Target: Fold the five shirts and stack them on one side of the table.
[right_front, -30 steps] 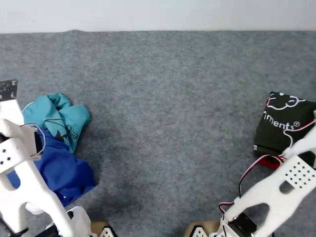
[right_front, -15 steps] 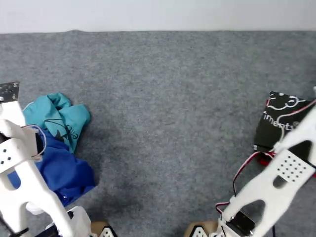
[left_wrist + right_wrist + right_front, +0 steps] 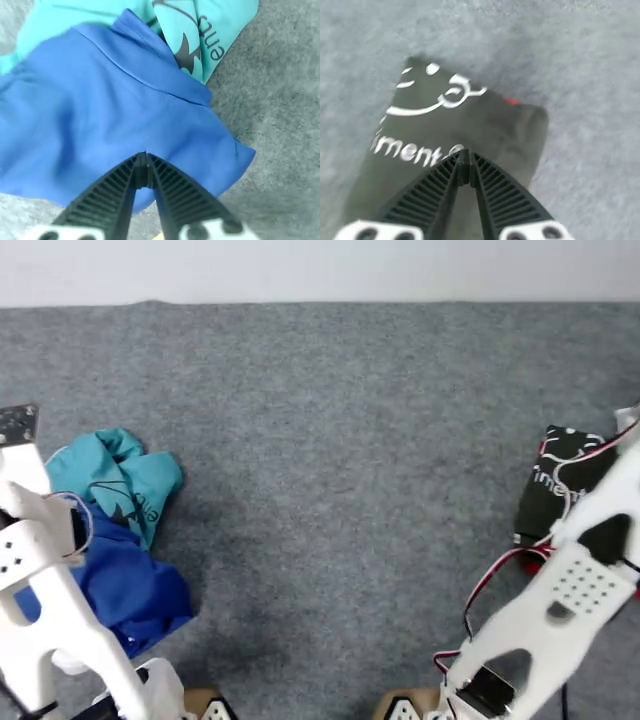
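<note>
- My left gripper (image 3: 145,167) is closed with nothing between its jaws and points down at the crumpled blue shirt (image 3: 100,110), which lies against the teal shirt (image 3: 215,30) at the left edge of the grey table (image 3: 340,440).
- My right gripper (image 3: 464,167) is also closed on nothing, above the folded black shirt (image 3: 445,130) at the right edge.
- My right arm (image 3: 570,590) slants over that shirt.

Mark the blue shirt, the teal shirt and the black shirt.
blue shirt (image 3: 135,590), high view, middle of its cloth.
teal shirt (image 3: 115,470), high view, its crumpled middle.
black shirt (image 3: 485,125), right wrist view, plain cloth beside the white print.
</note>
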Controlling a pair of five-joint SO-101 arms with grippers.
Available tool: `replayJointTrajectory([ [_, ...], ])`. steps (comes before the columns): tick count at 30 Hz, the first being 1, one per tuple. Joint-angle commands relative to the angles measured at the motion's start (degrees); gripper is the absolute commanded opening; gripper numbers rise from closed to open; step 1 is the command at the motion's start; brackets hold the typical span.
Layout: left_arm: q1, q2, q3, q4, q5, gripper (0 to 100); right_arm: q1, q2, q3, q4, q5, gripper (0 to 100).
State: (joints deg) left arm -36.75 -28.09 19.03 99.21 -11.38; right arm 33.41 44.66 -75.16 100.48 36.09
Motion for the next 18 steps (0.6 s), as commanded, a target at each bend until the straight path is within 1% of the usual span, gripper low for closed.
replayJointTrajectory([
  [1,0.4,-1.6,-3.6,-1.0,-5.0,1,-2.2,-15.8,21.5,2.7,-0.7,1.3],
  [4,0.4,-1.6,-5.1,0.1,-11.3,3,-4.3,-26.1,39.6,2.5,-0.8,1.1],
  [8,-0.5,-1.6,-4.2,1.3,-17.1,17,-6.0,-36.4,56.7,2.3,-0.8,1.1],
  [10,-1.8,-1.1,-3.4,1.2,-20.7,21,-6.3,-39.7,62.4,2.3,-0.8,1.1],
  [11,-2.0,-1.1,-2.8,1.2,-23.1,21,-6.3,-40.8,64.8,2.3,-0.8,1.1],
  [14,-2.1,-1.1,-0.9,1.1,-30.5,21,-5.9,-42.8,69.9,2.3,-0.8,1.1],
  [18,-2.2,-1.0,3.5,-1.0,-36.6,21,-5.9,-44.4,73.8,2.3,-0.8,1.1],
])
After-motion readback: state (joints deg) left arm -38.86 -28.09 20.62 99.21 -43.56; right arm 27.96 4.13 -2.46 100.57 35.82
